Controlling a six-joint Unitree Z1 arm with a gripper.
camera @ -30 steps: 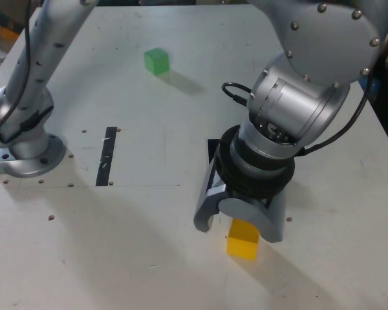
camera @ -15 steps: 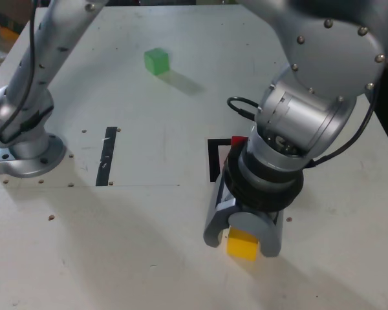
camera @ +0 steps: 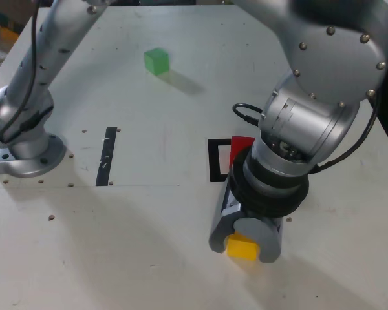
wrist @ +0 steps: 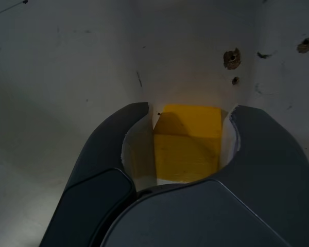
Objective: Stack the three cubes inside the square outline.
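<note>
Now the gripper (camera: 244, 240) has come down over the yellow cube (camera: 242, 247), which a second ago lay just ahead of its tips and now sits between the jaws. In the wrist view the cube (wrist: 187, 143) fills most of the gap, one jaw near its side and the other with a sliver of table showing, so the jaws look spread around it, not yet pressing. That suggests the pick is about to begin. The cube is a plain bright yellow block, flat on the table (camera: 149, 245). Just behind the gripper, the red cube (camera: 240, 146) stands in the black square outline (camera: 215, 160), partly hidden by the arm. The green cube (camera: 156, 61) lies far beyond, well apart.
</note>
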